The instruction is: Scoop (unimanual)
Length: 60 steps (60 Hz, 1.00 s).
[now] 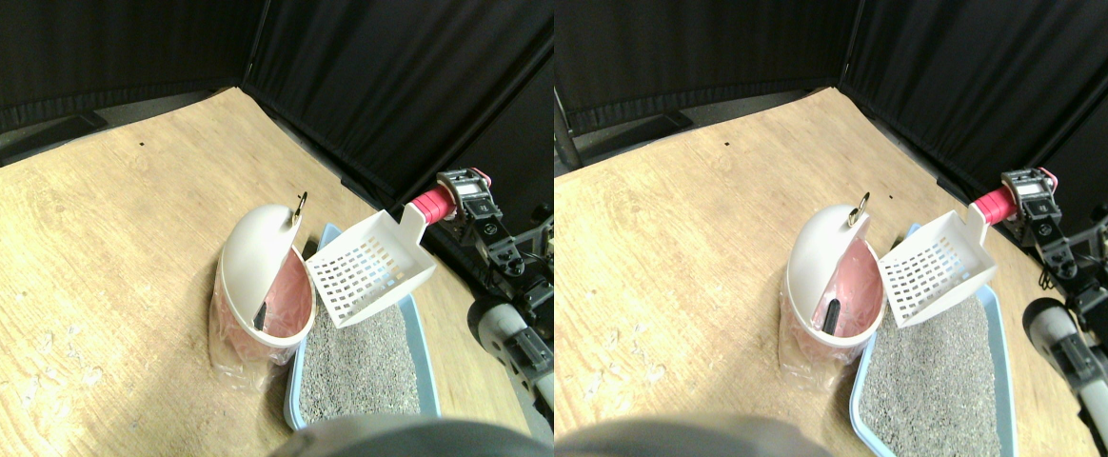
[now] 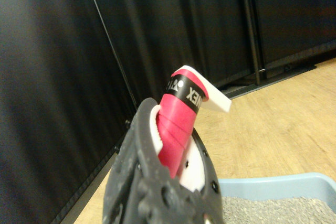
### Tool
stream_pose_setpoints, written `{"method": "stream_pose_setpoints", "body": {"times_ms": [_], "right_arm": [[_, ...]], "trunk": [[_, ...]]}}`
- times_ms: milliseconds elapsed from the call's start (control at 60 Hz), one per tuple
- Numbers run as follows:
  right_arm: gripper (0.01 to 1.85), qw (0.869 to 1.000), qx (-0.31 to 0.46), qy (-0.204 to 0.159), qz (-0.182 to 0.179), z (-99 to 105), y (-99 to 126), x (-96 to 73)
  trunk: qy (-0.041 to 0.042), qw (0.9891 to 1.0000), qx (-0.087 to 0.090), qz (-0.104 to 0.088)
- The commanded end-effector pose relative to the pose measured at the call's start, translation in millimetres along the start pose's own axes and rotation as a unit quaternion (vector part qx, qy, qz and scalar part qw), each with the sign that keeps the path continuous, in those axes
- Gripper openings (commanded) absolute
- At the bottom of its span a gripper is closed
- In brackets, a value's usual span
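While raised, right tool (image 1: 457,205) tips scoop (image 1: 370,267) toward bin (image 1: 259,276).

Open wooden floor (image 1: 88,238) left of the bin (image 1: 259,286); black curtains (image 1: 392,86) close behind; scoop (image 1: 368,267) overhanging the litter tray (image 1: 425,352), crowding the bin's mouth.

Slotted white plastic scoop (image 1: 370,264), wood-grain floor (image 1: 88,248)

One white slotted scoop (image 1: 370,267), one white lidded bin (image 1: 259,276) with a pink liner, one blue litter tray (image 1: 425,367) and one gripper (image 1: 464,205) show.
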Motion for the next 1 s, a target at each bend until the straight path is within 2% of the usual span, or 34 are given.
{"method": "stream_pose_setpoints", "body": {"times_ms": [17, 83, 100, 200, 250, 383, 517, 567, 583, 650, 733, 833, 933, 1000], "right_arm": [[0.06, 0.999, 0.031, -0.012, -0.034, 0.3, -7.7, -3.3], [0.06, 0.998, 0.047, -0.008, -0.049, -5.4, -13.4, -7.2], [0.06, 0.996, 0.060, -0.005, -0.064, -9.3, -17.0, -9.4], [0.06, 0.994, 0.071, -0.001, -0.081, -17.5, -25.2, -15.1], [0.06, 0.992, 0.074, 0.003, -0.105, -23.8, -32.3, -21.1], [0.06, 0.986, 0.101, -0.001, -0.130, -39.2, -49.3, -34.1], [0.06, 0.978, 0.129, -0.001, -0.165, -61.2, -65.3, -51.5], [0.06, 0.976, 0.138, 0.003, -0.168, -67.9, -68.1, -54.9], [0.06, 0.974, 0.139, 0.009, -0.180, -76.4, -70.7, -60.1], [0.06, 0.970, 0.143, 0.013, -0.198, -84.0, -72.8, -66.7], [0.06, 0.969, 0.146, 0.007, -0.197, -94.5, -76.4, -72.3], [0.06, 0.962, 0.154, 0.015, -0.225, -107.0, -80.7, -81.3], [0.06, 0.959, 0.162, 0.020, -0.232, -115.3, -84.0, -86.4], [0.06, 0.955, 0.172, 0.025, -0.239, -122.8, -87.4, -90.7]], "trunk": [[-0.0118, 0.9998, 0.007, -0.013], [-0.0118, 0.9996, 0.015, -0.021], [-0.0114, 0.9996, 0.016, -0.022], [-0.0097, 0.9990, 0.026, -0.035], [-0.0081, 0.9986, 0.033, -0.041], [-0.0070, 0.9972, 0.047, -0.057], [-0.0046, 0.9951, 0.064, -0.075], [-0.0035, 0.9940, 0.071, -0.083], [-0.0030, 0.9935, 0.075, -0.086], [-0.0015, 0.9920, 0.083, -0.095], [-0.0005, 0.9901, 0.092, -0.106], [0.0005, 0.9879, 0.101, -0.117], [0.0020, 0.9862, 0.107, -0.126], [0.0018, 0.9854, 0.110, -0.130]]}}
